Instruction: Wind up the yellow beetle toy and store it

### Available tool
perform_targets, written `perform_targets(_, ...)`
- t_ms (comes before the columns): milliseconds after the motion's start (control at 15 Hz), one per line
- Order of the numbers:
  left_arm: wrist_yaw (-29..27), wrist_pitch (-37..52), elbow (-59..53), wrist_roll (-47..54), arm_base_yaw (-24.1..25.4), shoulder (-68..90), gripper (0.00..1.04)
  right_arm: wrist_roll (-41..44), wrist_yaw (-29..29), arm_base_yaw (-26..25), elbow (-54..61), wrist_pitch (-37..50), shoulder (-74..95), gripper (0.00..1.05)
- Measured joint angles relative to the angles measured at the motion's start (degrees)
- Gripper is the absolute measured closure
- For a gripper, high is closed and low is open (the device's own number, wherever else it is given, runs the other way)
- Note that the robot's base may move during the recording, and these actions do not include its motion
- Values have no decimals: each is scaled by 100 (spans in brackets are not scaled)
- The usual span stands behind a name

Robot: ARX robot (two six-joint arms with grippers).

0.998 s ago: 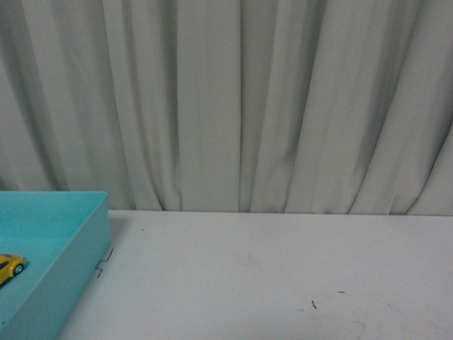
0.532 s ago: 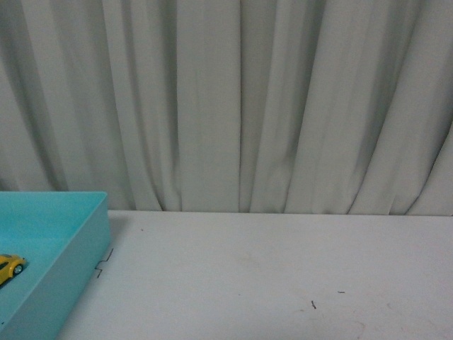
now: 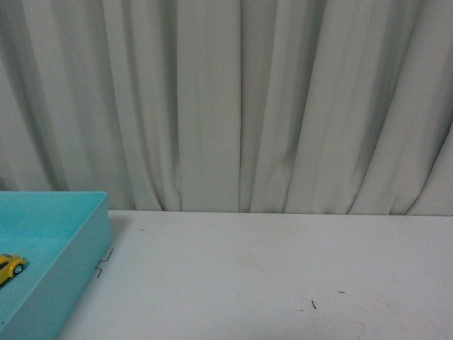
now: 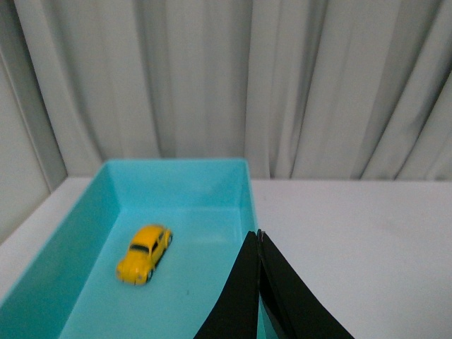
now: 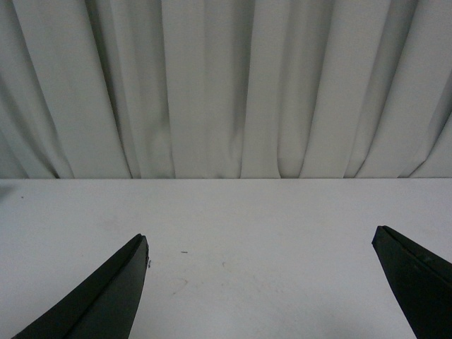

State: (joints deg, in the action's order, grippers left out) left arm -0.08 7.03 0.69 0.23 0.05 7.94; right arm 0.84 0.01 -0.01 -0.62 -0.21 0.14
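you had the yellow beetle toy (image 4: pixel 144 252) resting in the teal bin (image 4: pixel 212 169), left claw (image 4: pixel 258 236) clenched empty, right claw (image 5: pixel 260 244) released.

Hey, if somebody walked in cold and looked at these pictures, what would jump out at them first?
Probably the yellow beetle toy, sitting alone on the floor of the turquoise bin at the left end of the white table. Next, the left gripper, its black fingers pressed together above the bin's right wall, while the right gripper hangs wide open over bare tabletop. Pale grey curtains fill the background.
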Motion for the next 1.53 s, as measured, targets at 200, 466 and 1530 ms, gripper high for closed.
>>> perform_targets(200, 15, -752, -11, 0, -2, -544, 103, 0, 2, 0, 0, -2, 0, 7)
perform_targets(466, 4, -721, -11, -7, -4, -763, 85, 0, 0, 0, 0, 0, 0, 7)
perform_targets(1530, 2, -702, -11, -4, -4, -763, 7, 0, 0, 0, 0, 22, 0, 7)
